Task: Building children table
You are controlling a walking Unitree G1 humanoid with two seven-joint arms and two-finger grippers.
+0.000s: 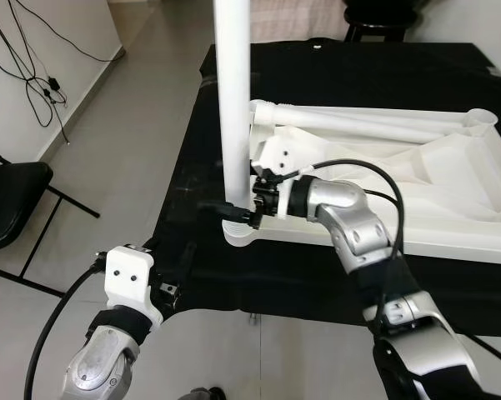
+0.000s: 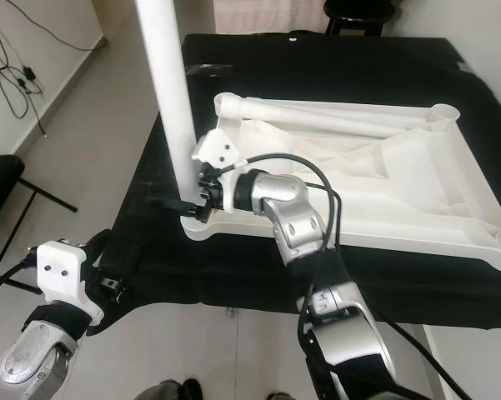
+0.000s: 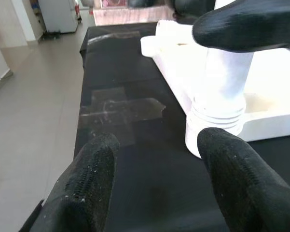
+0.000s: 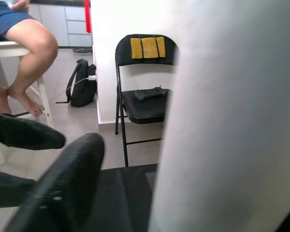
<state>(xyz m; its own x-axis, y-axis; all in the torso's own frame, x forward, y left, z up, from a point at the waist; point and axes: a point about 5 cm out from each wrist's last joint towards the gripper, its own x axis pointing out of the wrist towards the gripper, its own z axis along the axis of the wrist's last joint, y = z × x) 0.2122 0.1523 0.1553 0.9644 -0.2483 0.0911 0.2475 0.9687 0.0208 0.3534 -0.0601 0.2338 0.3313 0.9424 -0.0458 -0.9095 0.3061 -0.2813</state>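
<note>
The white child's table top (image 1: 450,229) lies upside down on a black cloth (image 1: 358,75). A white table leg (image 1: 232,100) stands upright in its near left corner socket (image 3: 214,128). My right gripper (image 1: 233,208) reaches in from the right at the foot of this leg. Its fingers are on either side of the leg, and a gap shows between one finger (image 4: 62,183) and the leg, so it is open. Lower down, at the cloth's front left edge, my left gripper (image 3: 159,188) is open and empty, pointing at the socket.
A white tube (image 1: 358,118) lies along the table top's far rim. A black folding chair (image 1: 8,200) stands on the floor at the left, with cables (image 1: 33,75) hanging on the wall behind it. A seated person's legs (image 4: 29,48) and the same black chair (image 4: 145,101) are beyond the leg.
</note>
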